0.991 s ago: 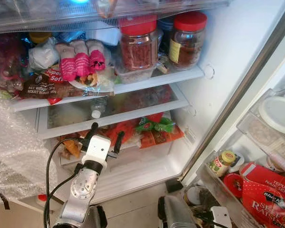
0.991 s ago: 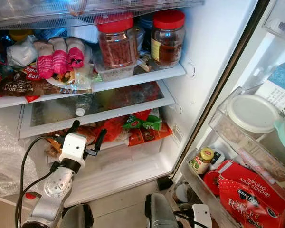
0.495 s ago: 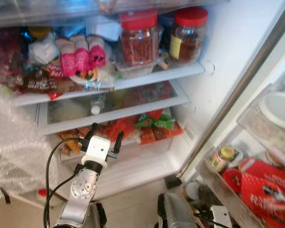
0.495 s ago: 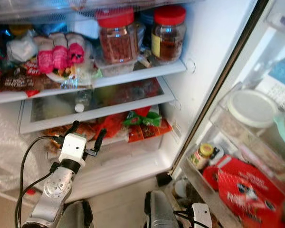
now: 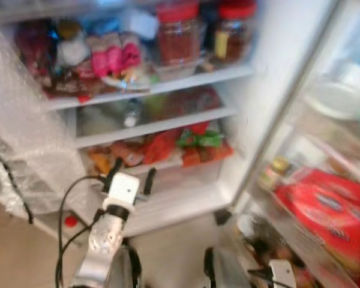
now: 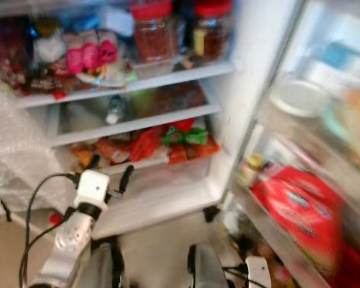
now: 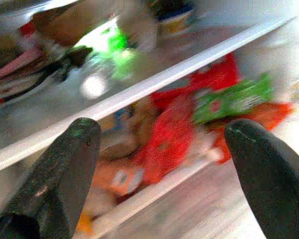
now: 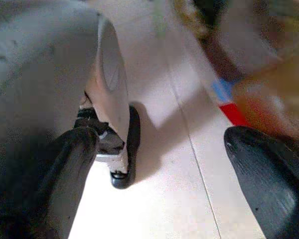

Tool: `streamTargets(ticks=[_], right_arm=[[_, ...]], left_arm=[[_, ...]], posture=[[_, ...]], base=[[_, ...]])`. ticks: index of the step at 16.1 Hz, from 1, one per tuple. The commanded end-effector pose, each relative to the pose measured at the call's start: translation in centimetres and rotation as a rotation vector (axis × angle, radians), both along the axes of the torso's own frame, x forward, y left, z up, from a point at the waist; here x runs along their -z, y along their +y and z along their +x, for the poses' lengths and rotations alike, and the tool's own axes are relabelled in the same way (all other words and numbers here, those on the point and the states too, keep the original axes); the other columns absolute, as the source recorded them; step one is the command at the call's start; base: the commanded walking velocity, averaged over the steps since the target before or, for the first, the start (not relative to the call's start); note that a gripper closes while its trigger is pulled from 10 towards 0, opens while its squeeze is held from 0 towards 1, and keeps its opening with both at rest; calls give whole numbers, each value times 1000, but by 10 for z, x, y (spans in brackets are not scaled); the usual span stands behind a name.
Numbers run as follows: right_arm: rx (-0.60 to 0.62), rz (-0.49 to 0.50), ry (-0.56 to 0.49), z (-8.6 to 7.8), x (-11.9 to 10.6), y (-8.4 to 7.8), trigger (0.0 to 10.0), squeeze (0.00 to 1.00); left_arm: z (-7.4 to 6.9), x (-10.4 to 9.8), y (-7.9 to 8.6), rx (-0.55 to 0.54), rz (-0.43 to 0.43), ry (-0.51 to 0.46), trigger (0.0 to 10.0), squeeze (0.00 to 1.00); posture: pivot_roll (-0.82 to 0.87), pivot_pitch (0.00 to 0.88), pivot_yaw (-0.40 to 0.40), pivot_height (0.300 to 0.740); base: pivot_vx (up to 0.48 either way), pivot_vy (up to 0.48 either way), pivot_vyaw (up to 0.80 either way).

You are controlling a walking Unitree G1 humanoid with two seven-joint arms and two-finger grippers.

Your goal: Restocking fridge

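Left gripper [image 5: 132, 174] gapes empty before the crisper drawer's [image 5: 168, 186] front edge.

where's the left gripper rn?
In the left eye view the left gripper is raised on the robot's left in front of the fridge's bottom drawer, fingers apart and empty, just below the red and green packets.

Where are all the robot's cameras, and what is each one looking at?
Left eye: on the head, looking down into the open fridge; shows the left arm and left gripper.
Right eye: beside it, same scene; shows the red bag in the door.
Left wrist: on the left arm, looking along its open fingers at red and green packets.
Right wrist: on the hanging right arm, looking past open fingers at the floor.
Shared: both eyes and the left wrist see the packets.
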State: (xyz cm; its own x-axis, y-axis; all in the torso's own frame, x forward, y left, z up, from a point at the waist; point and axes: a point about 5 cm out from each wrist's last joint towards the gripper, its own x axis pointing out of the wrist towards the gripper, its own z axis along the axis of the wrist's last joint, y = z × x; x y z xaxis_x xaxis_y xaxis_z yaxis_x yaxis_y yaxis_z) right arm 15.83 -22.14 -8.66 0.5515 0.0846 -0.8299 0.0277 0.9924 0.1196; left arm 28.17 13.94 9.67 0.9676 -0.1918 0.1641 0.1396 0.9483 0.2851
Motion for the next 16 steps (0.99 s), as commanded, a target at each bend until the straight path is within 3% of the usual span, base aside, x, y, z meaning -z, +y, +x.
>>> streamTargets(ticks=[1,5,8,12,14,16], right_arm=[[7,25,30,-10,5,6,10000,0],[8,25,29,-10,5,6,10000,0],[8,25,31,-10,5,6,10000,0],[8,22,30,-9,5,5,10000,0],[11,19,29,-8,4,5,10000,0],[13,18,28,-8,4,5,10000,0]], left_arm=[[0,3,1,7,8,16,10000,0],[-1,6,4,-9,6,34,10000,0],[-3,15,16,-89,-49,84,10000,0],[-2,49,54,-288,-111,273,10000,0],[-6,72,69,-354,-91,401,10000,0],[-8,83,73,-362,-66,464,10000,0]], posture=[[-195,82,-20,606],[-194,88,-23,606],[-191,97,-28,606],[-194,101,-31,606],[-194,100,-32,606],[-193,97,-33,606]], base=[[-337,0,0],[-342,0,0],[-325,0,0],[0,0,0],[0,0,0],[0,0,0]])
